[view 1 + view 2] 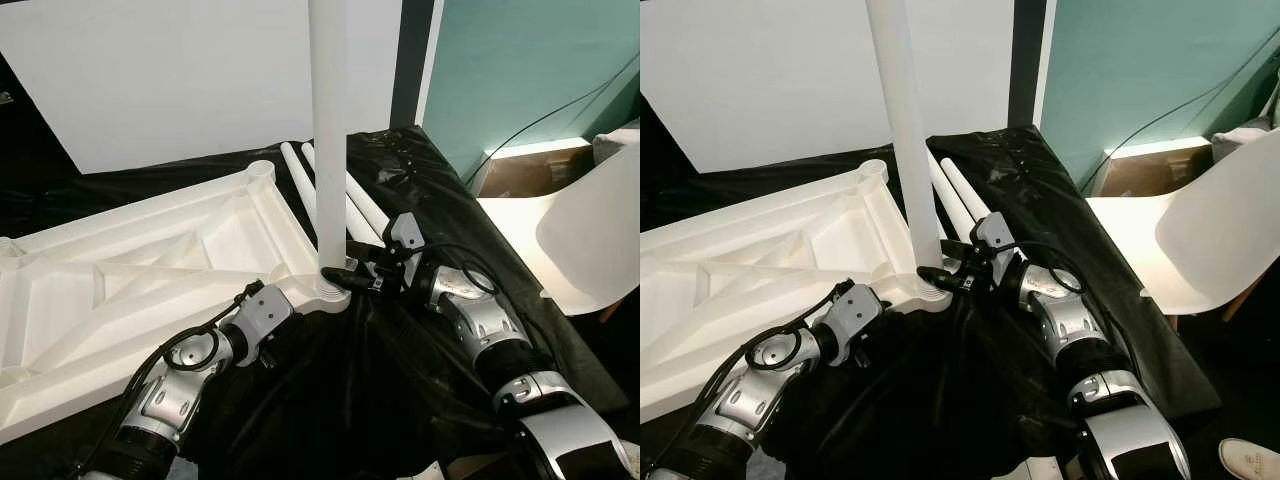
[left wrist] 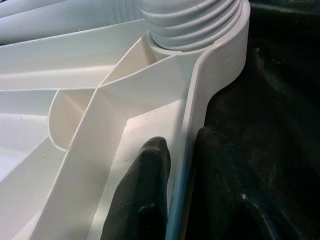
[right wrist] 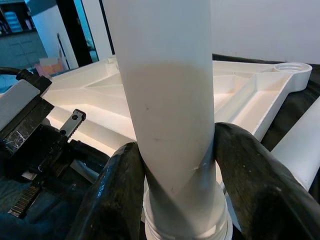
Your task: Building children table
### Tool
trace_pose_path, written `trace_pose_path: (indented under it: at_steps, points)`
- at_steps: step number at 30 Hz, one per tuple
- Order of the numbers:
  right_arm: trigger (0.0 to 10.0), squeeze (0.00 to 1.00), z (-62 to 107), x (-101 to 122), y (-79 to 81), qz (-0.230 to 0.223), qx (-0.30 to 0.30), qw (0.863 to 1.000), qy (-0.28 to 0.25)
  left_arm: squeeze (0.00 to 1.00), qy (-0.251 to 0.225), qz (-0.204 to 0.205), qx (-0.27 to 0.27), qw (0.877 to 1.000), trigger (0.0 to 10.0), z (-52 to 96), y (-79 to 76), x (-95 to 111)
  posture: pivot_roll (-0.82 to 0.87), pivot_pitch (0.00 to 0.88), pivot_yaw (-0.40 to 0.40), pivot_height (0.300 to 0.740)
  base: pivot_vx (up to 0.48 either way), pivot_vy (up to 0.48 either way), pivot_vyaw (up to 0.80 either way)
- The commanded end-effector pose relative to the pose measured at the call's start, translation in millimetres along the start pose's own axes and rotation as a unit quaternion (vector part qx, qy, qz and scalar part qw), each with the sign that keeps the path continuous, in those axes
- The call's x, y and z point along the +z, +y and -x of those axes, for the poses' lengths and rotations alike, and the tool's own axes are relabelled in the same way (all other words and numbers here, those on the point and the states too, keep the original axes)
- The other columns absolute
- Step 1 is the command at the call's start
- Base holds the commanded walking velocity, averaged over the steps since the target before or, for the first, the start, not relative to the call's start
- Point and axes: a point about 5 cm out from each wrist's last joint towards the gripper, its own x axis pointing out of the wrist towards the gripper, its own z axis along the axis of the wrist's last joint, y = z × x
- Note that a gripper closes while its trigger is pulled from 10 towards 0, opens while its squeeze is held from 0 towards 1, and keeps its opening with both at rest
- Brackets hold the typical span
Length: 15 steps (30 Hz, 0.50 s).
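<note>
The white table top [image 1: 150,270] lies upside down on black cloth, its ribbed underside facing up. One white leg [image 1: 328,150] stands upright in the threaded socket [image 2: 192,25] at the near corner. My right gripper [image 1: 342,276] is shut on this leg just above the socket, and its fingers [image 3: 117,195] press both sides of the tube. My left gripper [image 1: 285,300] is shut on the table top's rim [image 2: 210,75] beside that corner, one finger [image 2: 145,190] inside the rim and one outside. Two spare legs [image 1: 355,205] lie on the cloth behind.
A white chair [image 1: 590,240] stands close on the right, with a cardboard box [image 1: 525,175] behind it by the teal wall. A large white board [image 1: 180,80] leans at the back. Black cloth [image 1: 380,400] covers the work table around my arms. A shoe [image 1: 1250,460] lies near right.
</note>
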Motion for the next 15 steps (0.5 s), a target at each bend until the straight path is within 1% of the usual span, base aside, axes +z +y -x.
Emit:
trace_pose_path:
  at_steps: [1, 3, 4, 5, 6, 7, 8, 11, 15]
  points:
    - [0.0, 0.0, -6.7, -12.2, 11.5, -0.03, -0.087, 0.995, -0.026, 0.0, 0.042, 0.018, -0.069, 0.997, 10.0, -3.0, -23.3, -20.9, 0.05, 0.0, 0.031, 0.74, 0.0, 0.0, 0.0]
    - [0.0, 0.0, -6.7, -12.2, 11.5, -0.03, -0.087, 0.995, -0.026, 0.0, 0.042, 0.018, -0.069, 0.997, 10.0, -3.0, -23.3, -20.9, 0.05, 0.0, 0.031, 0.74, 0.0, 0.0, 0.0]
    - [0.0, 0.0, -3.8, -9.9, 6.7, -0.013, -0.188, 0.981, -0.05, 0.0, 0.042, 0.018, -0.07, 0.997, 10.0, -2.9, -23.1, -21.0, 0.05, 0.0, 0.033, 0.74, 0.0, 0.0, 0.0]
    - [0.0, 0.0, 1.6, -11.3, 3.4, -0.013, -0.278, 0.959, -0.058, 0.0, 0.042, 0.017, -0.07, 0.996, 10.0, -3.0, -23.2, -20.8, 0.05, 0.0, 0.036, 0.74, 0.0, 0.0, 0.0]
    - [0.0, 0.0, 1.6, -11.3, 3.4, -0.013, -0.278, 0.959, -0.058, 0.0, 0.042, 0.017, -0.07, 0.996, 10.0, -3.0, -23.2, -20.8, 0.05, 0.0, 0.036, 0.74, 0.0, 0.0, 0.0]
    - [0.0, 0.0, 4.0, -13.1, 4.9, -0.013, -0.321, 0.945, -0.06, 0.0, 0.041, 0.016, -0.071, 0.996, 10.0, -3.5, -23.0, -19.8, 0.05, 0.0, 0.036, 0.74, 0.0, 0.0, 0.0]
    - [0.0, 0.0, 3.7, -14.9, 8.1, -0.016, -0.335, 0.94, -0.059, 0.0, 0.04, 0.016, -0.071, 0.997, 10.0, -3.8, -22.5, -18.9, 0.05, 0.0, 0.037, 0.74, 0.0, 0.0, 0.0]
    - [0.0, 0.0, 1.7, -17.2, 12.5, -0.024, -0.335, 0.94, -0.056, 0.0, 0.041, 0.014, -0.071, 0.997, 10.0, -4.0, -21.5, -18.5, 0.05, 0.0, 0.039, 0.74, 0.0, 0.0, 0.0]
    - [0.0, 0.0, 3.8, -17.9, 9.4, -0.023, -0.349, 0.935, -0.051, 0.0, 0.041, 0.013, -0.07, 0.997, 10.0, -3.4, -20.1, -18.3, 0.05, 0.0, 0.037, 0.74, 0.0, 0.0, 0.0]
